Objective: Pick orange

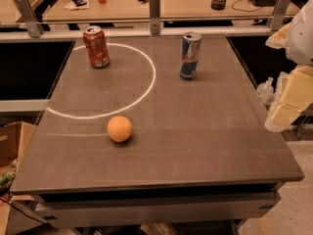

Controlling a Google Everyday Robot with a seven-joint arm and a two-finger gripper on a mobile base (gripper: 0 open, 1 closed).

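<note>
The orange [120, 129] is a small round fruit lying on the dark grey table [205, 146], left of centre and just below a white ring of light. My gripper [289, 101] shows as cream and white parts at the right edge of the view. It hangs beyond the table's right side, far from the orange and holding nothing I can see.
A red-orange soda can [96, 46] stands at the back left inside the ring. A blue and silver can [190, 55] stands at the back, right of centre. A metal rail [155, 6] and a cluttered wooden desk lie behind. A cardboard box [12, 143] sits at the left.
</note>
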